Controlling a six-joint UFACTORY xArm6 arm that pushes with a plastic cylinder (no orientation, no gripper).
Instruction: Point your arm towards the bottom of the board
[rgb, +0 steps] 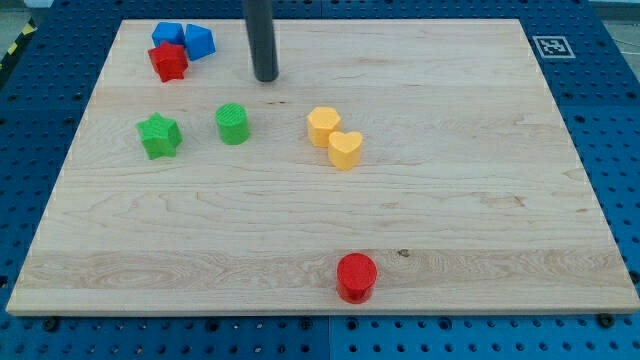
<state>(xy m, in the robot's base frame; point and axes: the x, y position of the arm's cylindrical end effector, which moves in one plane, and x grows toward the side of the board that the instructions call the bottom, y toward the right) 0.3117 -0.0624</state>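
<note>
My tip (265, 77) rests on the wooden board (450, 200) in the frame's upper left-centre, touching no block; the rod has no jaws and holds nothing. Nearest, below it, stands the green cylinder (232, 123); the red star (168, 62) and two blue blocks (186, 38) lie to its left.

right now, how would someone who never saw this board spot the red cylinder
Start at the wooden board and follow its edge along the view's bottom. Just right of the middle, near that edge, the red cylinder stands alone. The other red block, a star, huddles with two blue blocks at the top left.
</note>
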